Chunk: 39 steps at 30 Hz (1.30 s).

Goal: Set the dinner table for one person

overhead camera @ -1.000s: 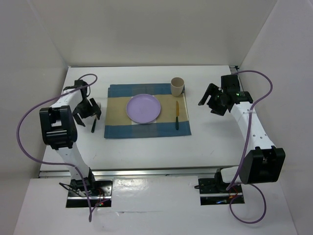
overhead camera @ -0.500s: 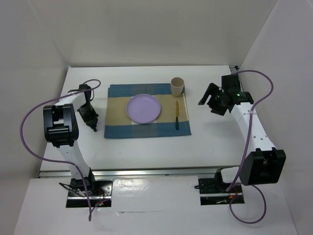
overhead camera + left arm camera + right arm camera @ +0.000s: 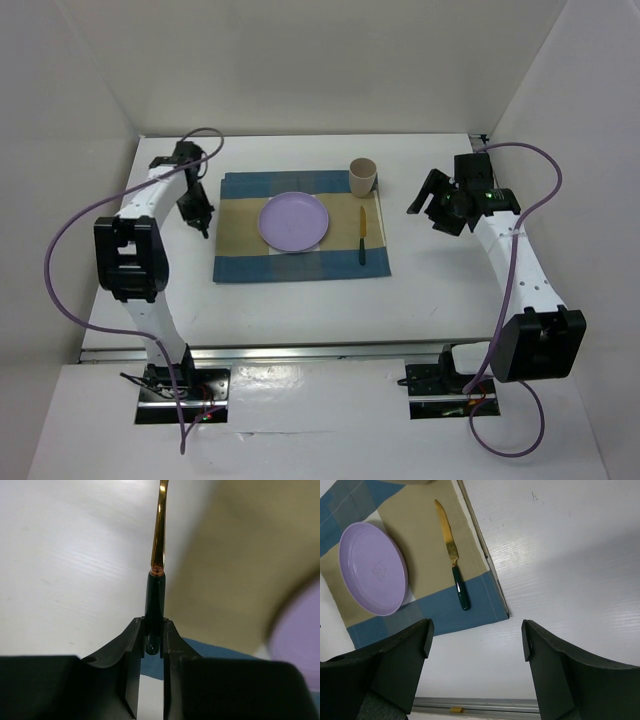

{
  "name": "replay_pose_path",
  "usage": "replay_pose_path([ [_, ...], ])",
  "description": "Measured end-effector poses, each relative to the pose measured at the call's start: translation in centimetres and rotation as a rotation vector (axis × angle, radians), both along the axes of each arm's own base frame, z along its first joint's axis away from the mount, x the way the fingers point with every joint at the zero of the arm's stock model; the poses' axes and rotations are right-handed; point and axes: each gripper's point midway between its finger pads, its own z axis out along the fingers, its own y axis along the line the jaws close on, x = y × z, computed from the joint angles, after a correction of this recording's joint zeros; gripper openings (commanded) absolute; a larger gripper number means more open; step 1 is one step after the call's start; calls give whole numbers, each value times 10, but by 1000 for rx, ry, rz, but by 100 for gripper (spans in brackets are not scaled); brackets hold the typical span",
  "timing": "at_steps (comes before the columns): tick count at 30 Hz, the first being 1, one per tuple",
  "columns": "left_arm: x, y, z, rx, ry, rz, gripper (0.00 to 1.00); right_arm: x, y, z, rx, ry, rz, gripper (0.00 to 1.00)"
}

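My left gripper [image 3: 199, 212] hangs over the left edge of the blue-and-tan placemat [image 3: 240, 262], above the white dinner table [image 3: 300, 310]. In the left wrist view this gripper [image 3: 154, 626] is shut on the dark green handle of a piece of cutlery [image 3: 154, 597]. Its gold stem points away and its head is out of view. A lilac plate [image 3: 293, 221] sits mid-mat, with a gold knife [image 3: 362, 235] to its right and a tan cup [image 3: 362, 177] at the back. My right gripper [image 3: 430, 205] hovers open right of the mat, nothing between its fingers [image 3: 407, 645].
The right wrist view looks down on the plate [image 3: 372, 570], the knife [image 3: 452, 555], the placemat's near right corner [image 3: 490, 607] and the table's metal front rail [image 3: 480, 705]. White walls enclose the table on three sides.
My left gripper closed on the cutlery lying left of the mat, then carried it up and back toward the mat's left edge. The right arm has stayed put.
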Motion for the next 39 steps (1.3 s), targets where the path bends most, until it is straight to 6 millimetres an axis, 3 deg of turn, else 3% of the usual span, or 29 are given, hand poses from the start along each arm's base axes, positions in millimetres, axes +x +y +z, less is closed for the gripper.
replay_pose_path([
  [5, 22, -94, 29, -5, -79, -244, 0, 0, 0, 0, -2, 1, -2, 83],
  [8, 18, -134, 23, -16, -65, -338, 0, -1, -2, -1, -9, 5, -8, 84],
  [10, 12, -143, 10, -21, -23, -359, 0, -2, -4, -1, -17, 7, -14, 84],
  [18, -17, -133, -43, -1, 147, -309, 0, -5, -6, 0, -26, 9, -21, 84],
  [29, -26, -118, -56, 27, 182, -275, 0, -5, -6, 0, -28, 10, -23, 84],
  [32, -22, -115, -58, 30, 183, -267, 24, -5, -7, 0, -29, 10, -24, 84],
  [35, -22, -114, -58, 32, 187, -272, 32, -5, -8, 0, -32, 10, -31, 99],
  [39, -22, -113, -57, 38, 191, -278, 52, -5, -9, 0, -37, 11, -35, 100],
])
